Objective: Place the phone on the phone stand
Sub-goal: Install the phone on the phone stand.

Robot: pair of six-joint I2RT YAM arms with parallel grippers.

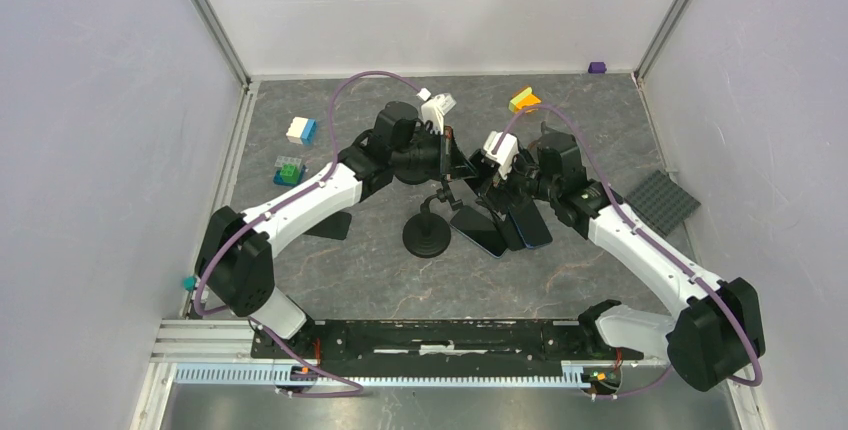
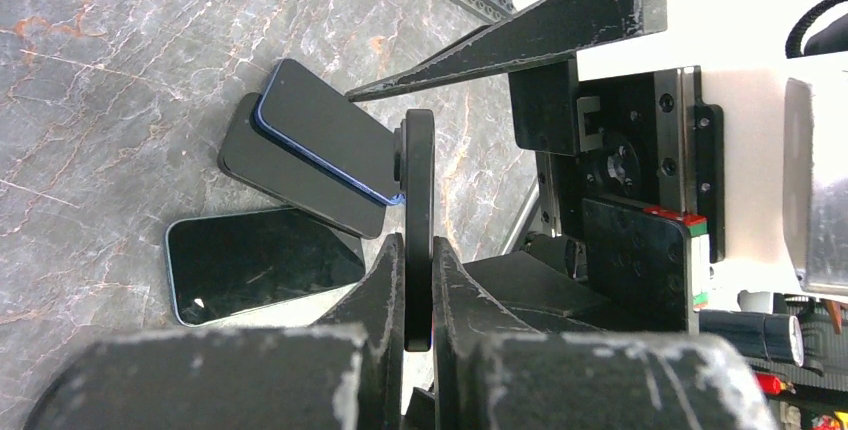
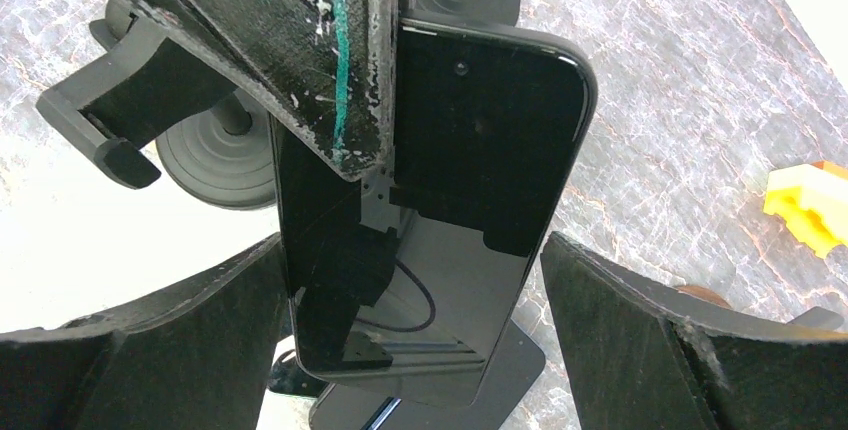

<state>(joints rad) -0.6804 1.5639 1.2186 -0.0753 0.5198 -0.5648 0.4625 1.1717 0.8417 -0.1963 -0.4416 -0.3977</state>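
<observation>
Left gripper (image 2: 418, 243) pinched tight on the phone, mid-bench (image 1: 380, 285). Right gripper (image 3: 415, 250) spread wide; the phone (image 3: 490, 150) stands tilted between its fingers.

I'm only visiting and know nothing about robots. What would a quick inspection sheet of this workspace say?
Surface: dark marbled tabletop; nothing spilled.
Job's things: phone stand upright; blue-edged phone lies on top of another phone.
Clutter: second phone under the first; third phone lying flat; white-blue block; green-blue block; yellow-orange block; grey studded plate.
Grippers: left gripper shut on a separate phone; right gripper open, a finger either side of that same phone.
Cables: purple cables loop along both arms.
Surroundings: white walls; purple block at the back edge.
</observation>
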